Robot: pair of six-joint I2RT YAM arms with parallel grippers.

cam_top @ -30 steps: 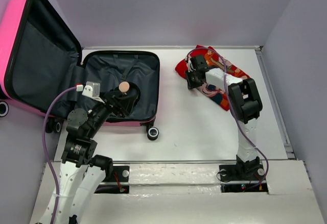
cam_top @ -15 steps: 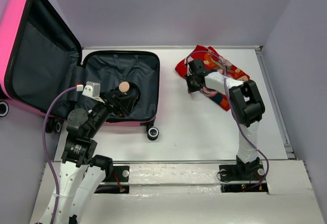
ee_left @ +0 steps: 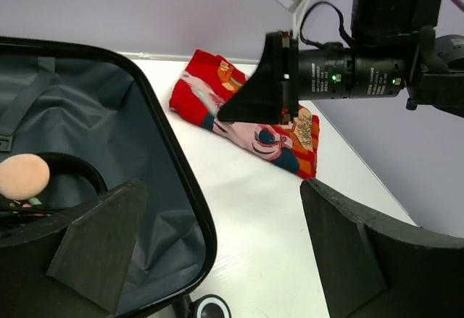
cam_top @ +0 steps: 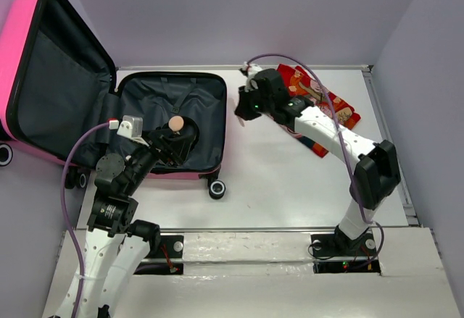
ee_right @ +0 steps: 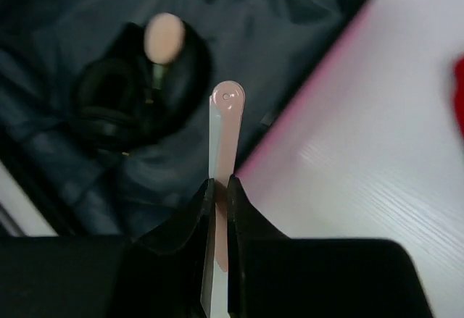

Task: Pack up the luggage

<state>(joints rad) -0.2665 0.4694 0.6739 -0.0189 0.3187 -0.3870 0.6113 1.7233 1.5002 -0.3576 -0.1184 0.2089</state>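
Open pink suitcase point(cam_top: 206, 115), at 9 o'clock on the desk point(cam_top: 275, 180). The base lies flat with its dark lining up. The lid stands raised toward 10 o'clock, and a black wheel point(cam_top: 217, 189) is at the near corner. Inside the base, a peach ball point(cam_top: 175, 122) rests against a black loop point(ee_left: 80, 164).

The left gripper point(cam_top: 174, 140) hangs over the base, its fingers point(ee_left: 94, 238) spread wide and holding nothing.

The right gripper point(cam_top: 240, 109) is just off the suitcase's 3 o'clock edge, above the desk. Its fingers point(ee_right: 199, 209) are pressed together on a thin pale pink strip point(ee_right: 226, 122), seen edge-on from the wrist, whose rounded tip points toward the lining.

A red floral cloth point(cam_top: 319, 108) lies at 1 o'clock on the desk, well apart from the suitcase and beyond the right arm.
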